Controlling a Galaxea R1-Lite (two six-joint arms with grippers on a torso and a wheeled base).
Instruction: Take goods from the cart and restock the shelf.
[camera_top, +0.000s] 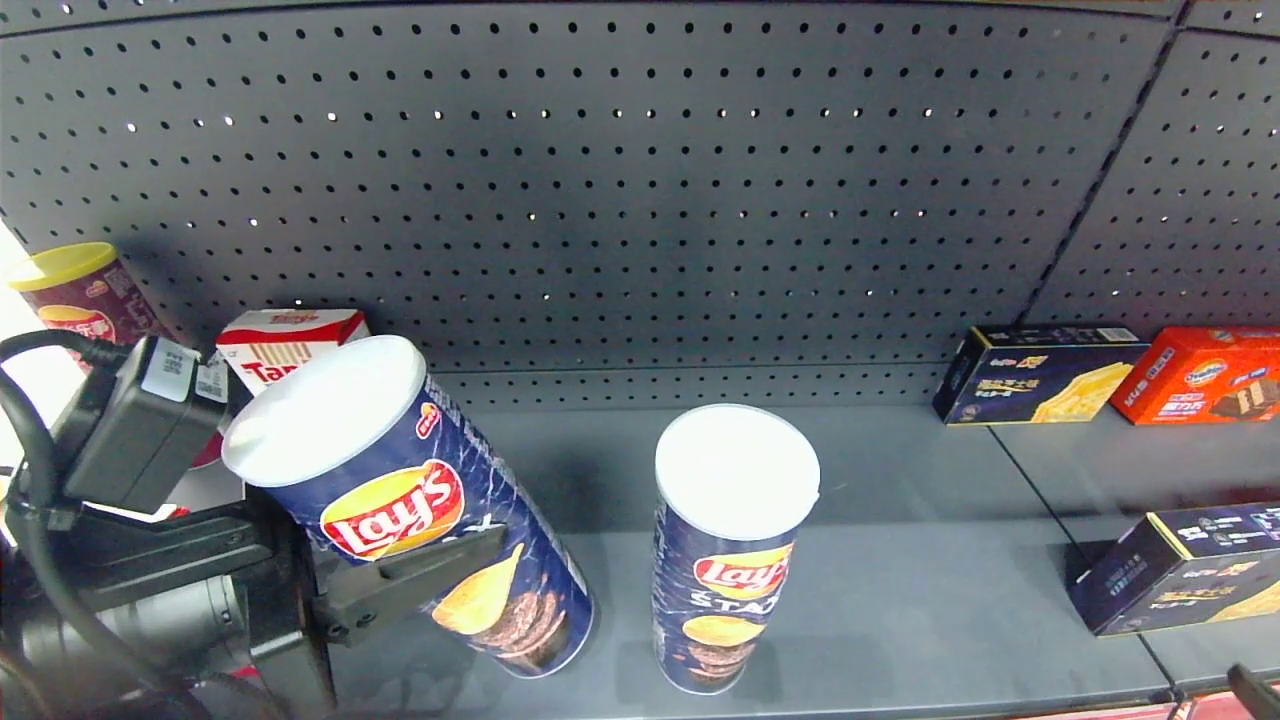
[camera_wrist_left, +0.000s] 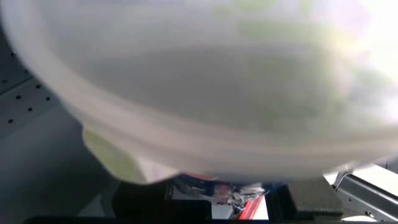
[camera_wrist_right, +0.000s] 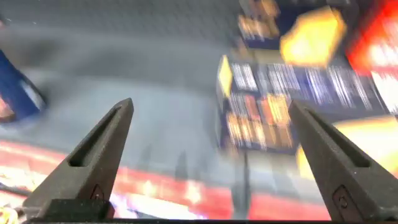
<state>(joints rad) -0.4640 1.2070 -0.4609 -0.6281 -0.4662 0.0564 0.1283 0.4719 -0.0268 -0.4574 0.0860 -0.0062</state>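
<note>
In the left claw (camera_top: 432, 548) — chip can (camera_top: 372, 440), gripped mid-body, tilted

tilted chip can (camera_top: 400, 500): blue, white lid | upright chip can (camera_top: 725, 570): same, standing on shelf (camera_top: 900, 600)

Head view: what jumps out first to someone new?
The tilted blue chip can, clamped in the left end effector at the left of the shelf, dominates. A matching can stands upright mid-shelf, apart from it. Far right, an orange box stands out among dark blue boxes near the pegboard.
</note>
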